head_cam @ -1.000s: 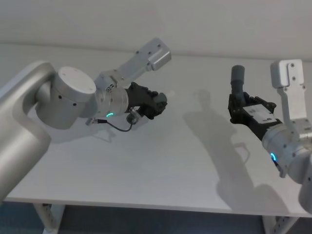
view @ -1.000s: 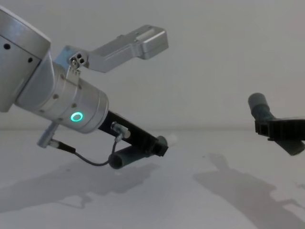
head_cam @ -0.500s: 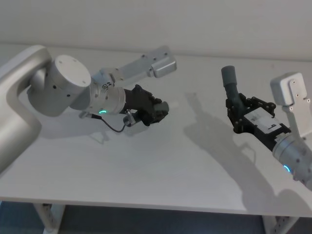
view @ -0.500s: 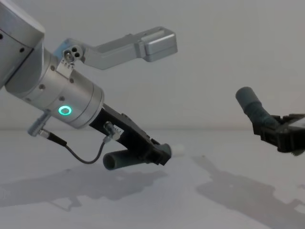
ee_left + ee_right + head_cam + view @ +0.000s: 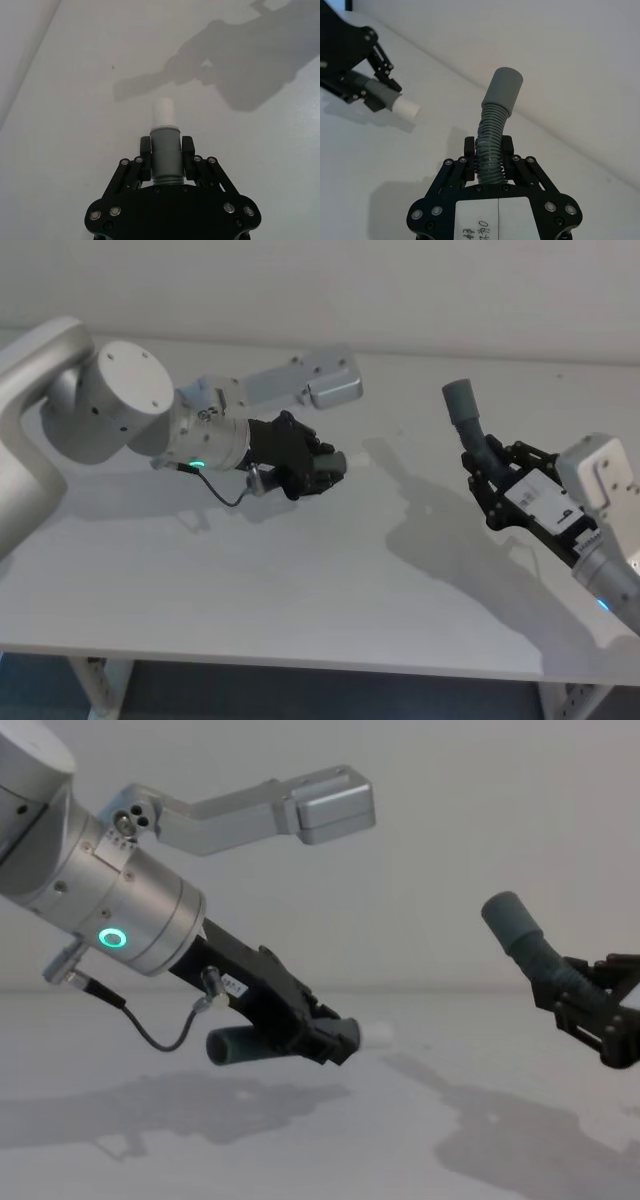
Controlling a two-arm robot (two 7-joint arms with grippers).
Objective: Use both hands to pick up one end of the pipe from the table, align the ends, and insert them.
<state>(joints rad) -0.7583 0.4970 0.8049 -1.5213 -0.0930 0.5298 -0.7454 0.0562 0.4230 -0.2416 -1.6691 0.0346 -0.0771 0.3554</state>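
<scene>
While both halves of the pipe are hanging clear of the desk point(image 5: 330, 580), the step in hand looks to be lining up the two mouths; insertion is not yet begun. The left tool point(image 5: 322, 466) is clamping narrow on the smooth grey pipe piece point(image 5: 165, 150) at its collar, and the white spigot point(image 5: 163, 110) is sticking out past the fingertips, pointing toward the robot's right and slightly down. The right tool point(image 5: 484, 464) is pinching the ribbed grey hose piece point(image 5: 490, 140) low on its corrugations, so the grey socket collar point(image 5: 504, 86) is standing well above the fingers, tilting up and toward the left side rather than facing the spigot squarely. The two ends are sitting well apart.

To do this well, the right wrist probably needs turning until the socket mouth is facing the spigot on one line; only then should the tools be closing the gap, slowly. Since the ribbed stretch is likely flexing, the socket may be kicking sideways on contact, so a straight, gentle push is looking safer.

Room is looking generous: bare desk is lying between and beneath the tools, and the wall point(image 5: 400, 290) is standing well behind. The left arm's silver bracket point(image 5: 320, 382) is jutting toward the middle and may be worth watching.
</scene>
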